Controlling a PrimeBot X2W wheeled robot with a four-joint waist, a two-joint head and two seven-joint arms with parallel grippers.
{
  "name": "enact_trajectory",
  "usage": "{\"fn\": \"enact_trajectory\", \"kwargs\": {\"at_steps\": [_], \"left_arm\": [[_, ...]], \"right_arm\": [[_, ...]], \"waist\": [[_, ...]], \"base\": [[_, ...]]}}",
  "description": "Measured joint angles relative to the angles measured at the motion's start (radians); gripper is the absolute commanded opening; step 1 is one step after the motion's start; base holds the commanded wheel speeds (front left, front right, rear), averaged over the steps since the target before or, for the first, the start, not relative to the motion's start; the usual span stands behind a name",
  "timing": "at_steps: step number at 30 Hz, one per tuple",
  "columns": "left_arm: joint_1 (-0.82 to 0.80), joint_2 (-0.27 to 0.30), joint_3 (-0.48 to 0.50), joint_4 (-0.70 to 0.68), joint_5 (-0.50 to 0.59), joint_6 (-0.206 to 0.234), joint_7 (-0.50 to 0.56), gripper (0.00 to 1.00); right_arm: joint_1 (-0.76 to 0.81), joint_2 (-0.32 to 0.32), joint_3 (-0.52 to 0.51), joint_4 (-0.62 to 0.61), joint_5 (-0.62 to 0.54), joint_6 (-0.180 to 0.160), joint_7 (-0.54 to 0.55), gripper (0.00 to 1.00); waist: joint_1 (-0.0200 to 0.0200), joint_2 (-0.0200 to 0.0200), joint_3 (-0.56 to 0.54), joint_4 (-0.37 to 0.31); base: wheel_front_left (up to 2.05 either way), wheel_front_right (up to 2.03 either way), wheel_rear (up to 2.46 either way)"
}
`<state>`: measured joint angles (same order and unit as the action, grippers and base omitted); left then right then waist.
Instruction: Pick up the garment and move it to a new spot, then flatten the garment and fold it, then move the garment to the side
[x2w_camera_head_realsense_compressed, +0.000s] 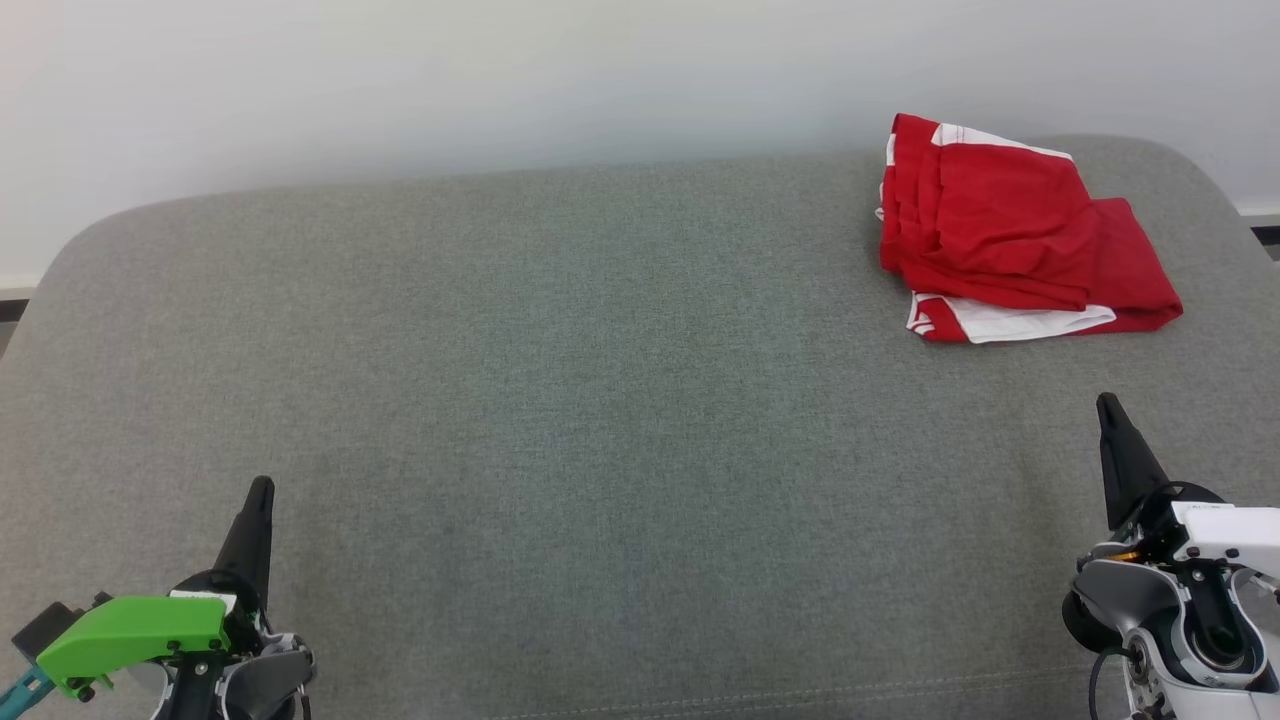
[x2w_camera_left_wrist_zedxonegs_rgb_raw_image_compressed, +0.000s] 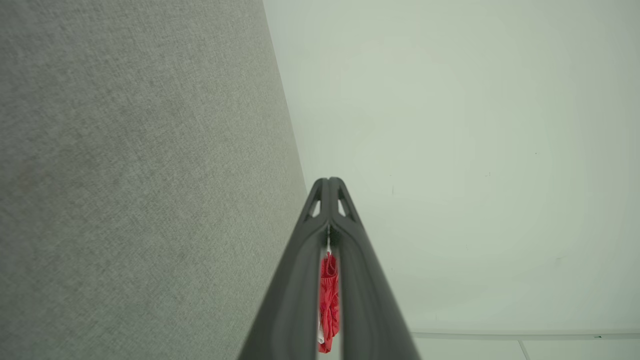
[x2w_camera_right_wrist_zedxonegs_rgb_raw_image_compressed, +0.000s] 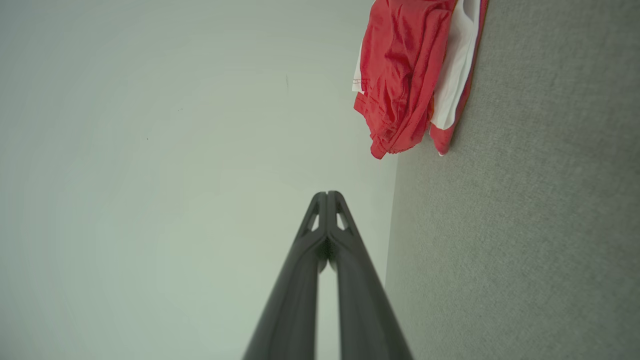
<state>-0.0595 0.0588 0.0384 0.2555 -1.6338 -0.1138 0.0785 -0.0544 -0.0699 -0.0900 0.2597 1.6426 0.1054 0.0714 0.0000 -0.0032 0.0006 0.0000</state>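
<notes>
Upholstery of grey weave covers the broad cushion (x2w_camera_head_realsense_compressed: 600, 400) that spreads across the head view, with a pale wall (x2w_camera_head_realsense_compressed: 400, 80) behind it. The garment (x2w_camera_head_realsense_compressed: 1010, 240), red with white panels, lies in a compact folded bundle on the far right part of the cushion, close to its back edge. The left gripper (x2w_camera_head_realsense_compressed: 258, 500) rises at the lower left beside a green cover (x2w_camera_head_realsense_compressed: 135, 630), and the right gripper (x2w_camera_head_realsense_compressed: 1112, 420) at the lower right. Each shows as a single dark spike, well apart from the garment; the right one is the nearer.

From the left wrist, the cushion fills the left side and the wall the right. The two dark fingers meet at their tips and grip nothing. Through the thin slit lower down between them a sliver of the red garment shows, far off.

From the right wrist, the wall is on the left and the cushion on the right, with the garment lying on the cushion near the top. This claw too is closed tip to tip, empty, and clear of the cloth.
</notes>
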Motion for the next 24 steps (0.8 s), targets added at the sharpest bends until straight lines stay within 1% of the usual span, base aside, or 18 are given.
{"fn": "enact_trajectory", "kwargs": {"at_steps": [24], "left_arm": [[0.0, 0.0, 0.001, 0.001, 0.0, 0.0, 0.0, 0.0]], "right_arm": [[0.0, 0.0, 0.0, 0.002, 0.0, 0.0, 0.0, 0.0]], "waist": [[0.0, 0.0, 0.0, 0.0]], "base": [[0.0, 0.0, 0.0]]}}
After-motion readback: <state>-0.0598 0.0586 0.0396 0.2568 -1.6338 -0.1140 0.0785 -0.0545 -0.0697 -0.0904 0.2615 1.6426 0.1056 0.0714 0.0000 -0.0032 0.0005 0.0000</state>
